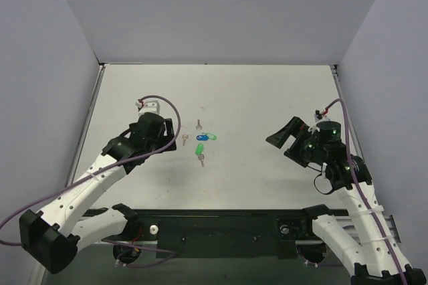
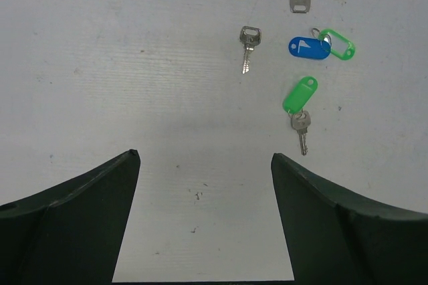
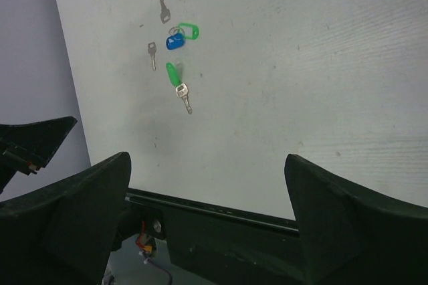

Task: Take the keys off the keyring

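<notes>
Left gripper [image 2: 204, 156] and right gripper [image 3: 207, 158] both spread wide, empty; keys [image 2: 248, 47] light, stiff, slick, flat on table [image 2: 120, 64], so pinch blue tag [image 2: 307, 47], ring [image 2: 315, 31] probably at its end.

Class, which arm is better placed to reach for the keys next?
Left, probably: the left gripper hangs open close beside the keys, which lie just ahead of it; the right gripper, also open, sits farther away.

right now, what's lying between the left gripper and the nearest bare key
Nothing: only bare white table separates the open left gripper from that bare key, as the left wrist view shows.
</notes>
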